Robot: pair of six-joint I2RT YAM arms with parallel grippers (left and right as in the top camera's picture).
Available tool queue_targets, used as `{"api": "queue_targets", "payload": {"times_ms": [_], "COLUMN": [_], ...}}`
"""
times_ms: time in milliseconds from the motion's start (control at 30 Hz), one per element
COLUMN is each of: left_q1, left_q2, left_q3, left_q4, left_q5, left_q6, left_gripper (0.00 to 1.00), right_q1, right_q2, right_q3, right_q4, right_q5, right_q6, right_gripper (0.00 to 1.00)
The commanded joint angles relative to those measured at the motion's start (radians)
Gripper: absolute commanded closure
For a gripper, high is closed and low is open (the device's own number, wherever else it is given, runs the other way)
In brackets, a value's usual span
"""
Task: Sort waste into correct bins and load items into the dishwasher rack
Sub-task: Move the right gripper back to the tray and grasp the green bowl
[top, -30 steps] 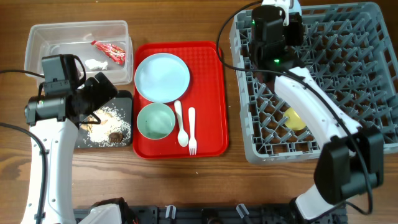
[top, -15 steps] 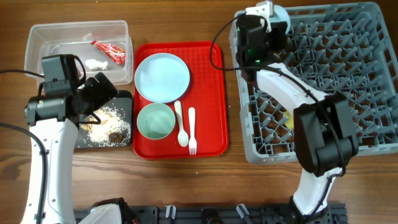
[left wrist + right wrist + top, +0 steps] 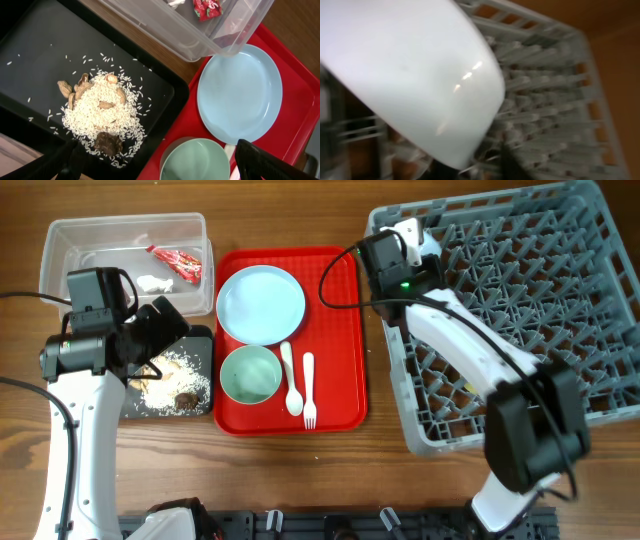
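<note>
While scraps litter the black tray, the tub holds a wrapper.

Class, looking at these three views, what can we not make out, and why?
Right gripper: overhead, its wrist covers the jaws; right wrist view is blurred, filled by a pale object. Open or shut unclear.
Dishwasher rack: overhead, the right arm hides cells beneath; right edge cut by the frame.
Black tray: overhead, the left arm covers its left part.
White scrap: overhead, too small to identify.
</note>
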Motion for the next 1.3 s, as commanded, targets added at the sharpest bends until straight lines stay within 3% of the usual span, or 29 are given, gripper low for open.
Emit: {"api": "queue_targets", "payload": {"times_ms": [0, 133, 200, 267, 333, 400, 500, 733, 900, 1067, 1100, 1200, 1267], "left_q1": [0.005, 0.005, 0.005, 0.005, 0.005, 0.005, 0.005, 0.005, 0.005, 0.005, 0.005, 0.005, 0.005], "left_q2": [-0.009, -0.009, -0.009, -0.009, -0.009, -0.009, -0.009, -0.009, -0.009, -0.009, -0.009, -0.009, -0.009], "left_q3": [0.003, 0.003, 0.003, 0.003, 0.003, 0.003, 0.003, 0.003, 0.003, 0.003, 0.003, 0.003, 0.003], "left_q4": [0.002, 0.003, 0.002, 0.002, 0.002, 0.002, 0.002, 0.002, 0.001, -0.002, -0.002, -0.002, -0.008], "left_q5": [-0.013, -0.013, -0.013, -0.013, -0.013, -0.013, -0.013, -0.013, -0.013, -0.013, -0.013, -0.013, -0.013], "left_q6": [0.002, 0.002, 0.002, 0.002, 0.002, 0.002, 0.002, 0.002, 0.002, 0.002, 0.002, 0.002, 0.002], "left_gripper": [0.02, 0.02, 0.02, 0.02, 0.02, 0.02, 0.02, 0.02, 0.02, 0.02, 0.02, 0.02, 0.02], "right_q1": [0.009, 0.008, 0.008, 0.008, 0.008, 0.005, 0.005, 0.005, 0.005, 0.005, 0.005, 0.005, 0.005], "right_q2": [-0.181, -0.305, -0.315, -0.312, -0.312, -0.312, -0.311, -0.307, -0.304, -0.304, -0.304, -0.309, -0.333], "right_q3": [-0.007, -0.007, -0.007, -0.007, -0.008, -0.018, -0.098, -0.269, -0.276, -0.276, -0.276, -0.226, -0.100], "right_q4": [-0.042, -0.071, -0.163, -0.286, -0.421, -0.528, -0.616, -0.475, -0.334, -0.297, -0.298, -0.338, -0.366], "right_q5": [-0.315, -0.475, -0.532, -0.559, -0.577, -0.570, -0.687, -0.803, -0.866, -0.865, -0.864, -0.753, -0.658], "right_q6": [0.101, 0.103, 0.151, 0.208, 0.217, 0.256, 0.257, 0.330, 0.342, 0.359, 0.356, 0.318, 0.277], "right_gripper": [0.45, 0.36, 0.38, 0.74, 0.95, 0.89, 0.94, 0.96, 0.96, 0.94, 0.92, 0.72, 0.56]}}
